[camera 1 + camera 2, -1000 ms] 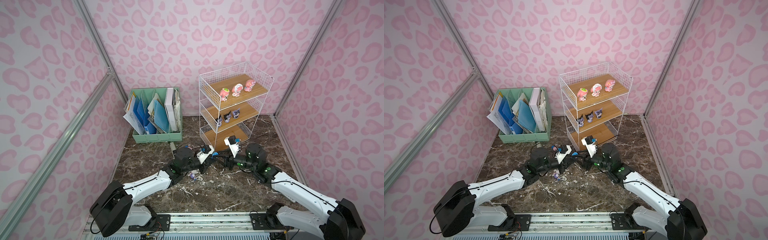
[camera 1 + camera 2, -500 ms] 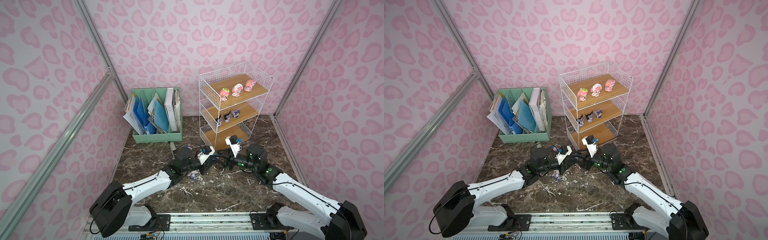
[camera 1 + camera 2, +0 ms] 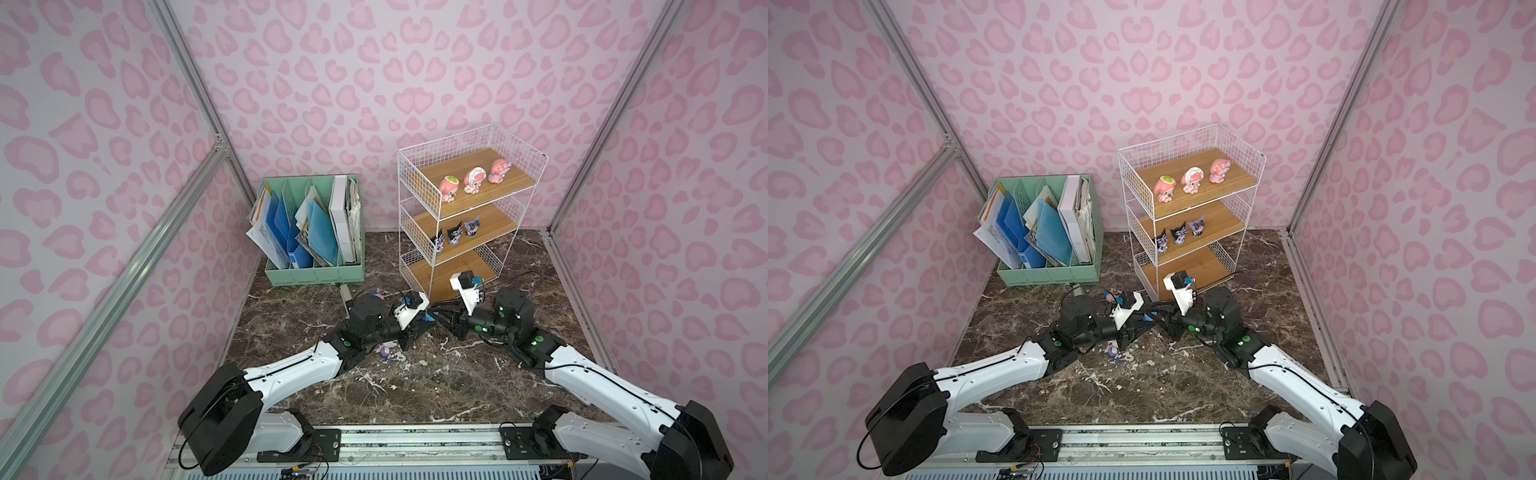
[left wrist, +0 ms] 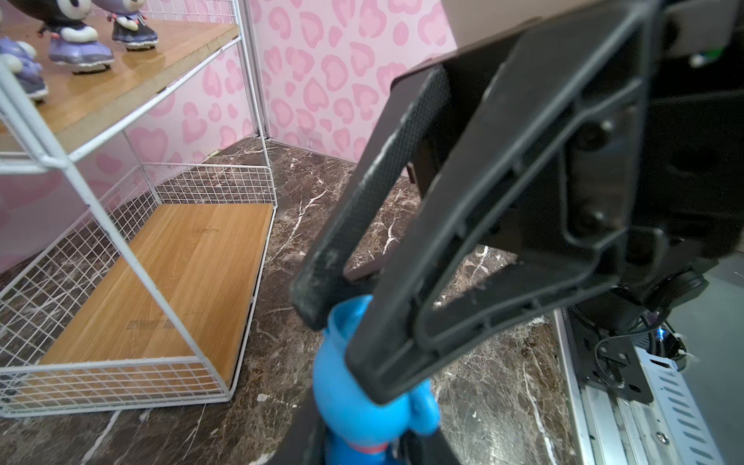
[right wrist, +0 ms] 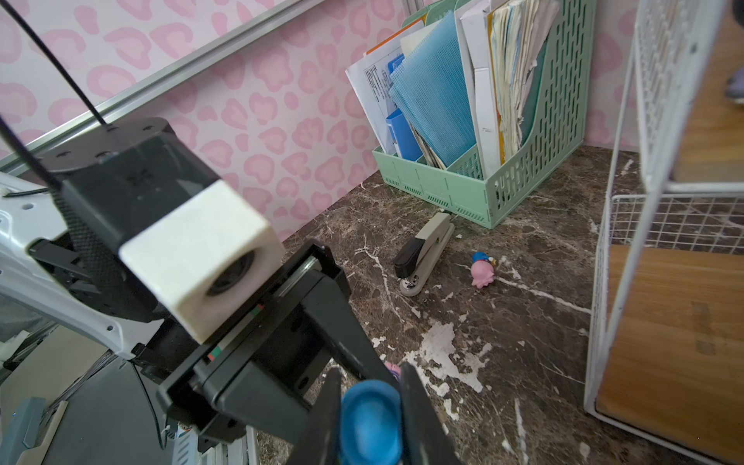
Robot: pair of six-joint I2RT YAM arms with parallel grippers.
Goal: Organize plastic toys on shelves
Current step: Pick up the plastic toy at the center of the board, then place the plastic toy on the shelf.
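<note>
At the shelves' (image 3: 433,266) front corner: my right gripper (image 5: 370,382) is pinching the blue toy (image 5: 368,422).
Left gripper (image 3: 1142,322): flanking that toy; grip I cannot tell.
Lowest board (image 4: 173,282): lying just beside, wire-rimmed.

One rack (image 3: 419,195) stands right of centre in both top views and carries three boards (image 3: 498,226). Three pink toys (image 3: 474,179) line the top board, and three black-and-purple toys (image 3: 454,233) line the middle one. Three tiny toys are off the rack, near the frame's centre: one blue toy (image 4: 342,406), one purple toy (image 3: 385,352) and one small pink toy (image 5: 483,273). That makes nine toys. One green organizer (image 3: 316,276) sits left of centre, with one stapler (image 5: 422,249) just beside it. Two arms (image 3: 291,370) reach in from the bottom edge.
</note>
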